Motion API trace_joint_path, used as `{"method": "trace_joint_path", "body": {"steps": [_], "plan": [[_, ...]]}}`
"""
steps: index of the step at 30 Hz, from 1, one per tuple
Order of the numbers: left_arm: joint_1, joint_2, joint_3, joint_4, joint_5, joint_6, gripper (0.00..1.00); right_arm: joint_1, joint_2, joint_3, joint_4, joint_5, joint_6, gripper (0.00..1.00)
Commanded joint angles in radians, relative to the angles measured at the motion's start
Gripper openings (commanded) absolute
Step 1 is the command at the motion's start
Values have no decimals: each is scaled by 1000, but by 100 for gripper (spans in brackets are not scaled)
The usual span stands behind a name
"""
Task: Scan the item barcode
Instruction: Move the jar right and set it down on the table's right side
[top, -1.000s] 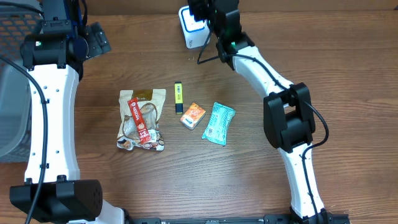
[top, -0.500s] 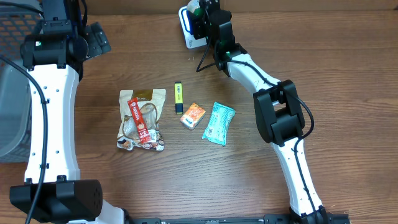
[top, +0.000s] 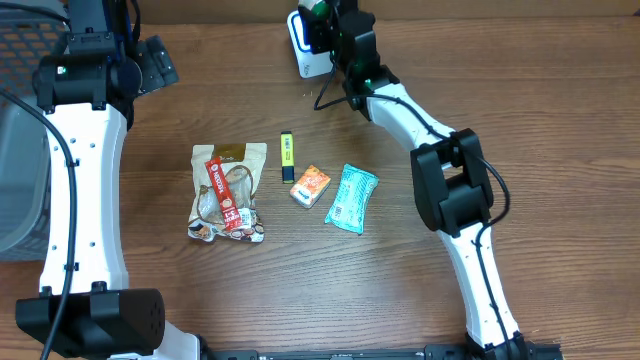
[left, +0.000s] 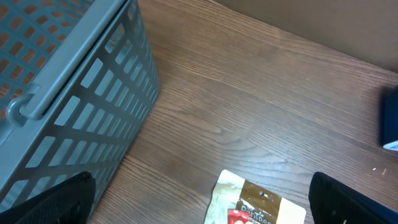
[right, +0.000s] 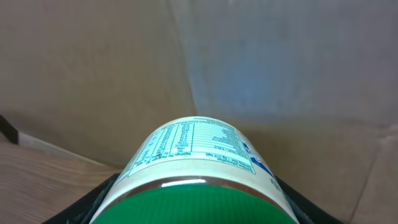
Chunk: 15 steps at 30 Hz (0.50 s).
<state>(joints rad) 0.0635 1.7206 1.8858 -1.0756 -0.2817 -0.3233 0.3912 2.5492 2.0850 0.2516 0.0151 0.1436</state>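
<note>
My right gripper (top: 327, 28) is at the table's far edge, shut on the item, a jar (top: 318, 11) with a green lid and a white printed label. It holds the jar right beside the white and blue scanner (top: 303, 55). In the right wrist view the jar (right: 199, 155) fills the space between the black fingers (right: 93, 202), with its nutrition panel facing up. The barcode is hidden. My left gripper (top: 150, 62) hangs open and empty at the far left. In the left wrist view it (left: 208, 205) is over the table near the brown snack pouch (left: 258, 199).
On the table's middle lie a snack pouch (top: 228, 192), a yellow highlighter (top: 287, 155), an orange packet (top: 310, 185) and a teal packet (top: 351, 198). A grey mesh basket (top: 20, 150) stands at the left edge, and its wall (left: 74, 87) is close to my left gripper.
My right wrist has turned and come down a little at the scanner, so the jar's green lid now shows from overhead. The left arm has not moved.
</note>
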Motion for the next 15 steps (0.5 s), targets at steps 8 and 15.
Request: {"method": "trace_joint_path", "body": {"steps": [8,15], "plan": [[0,10,8,2,-13,-14,100,-24,-426,20,-427,7,37,4],[0,10,8,2,-13,-14,100,-99,-514,20,-897,8,40,3]]}}
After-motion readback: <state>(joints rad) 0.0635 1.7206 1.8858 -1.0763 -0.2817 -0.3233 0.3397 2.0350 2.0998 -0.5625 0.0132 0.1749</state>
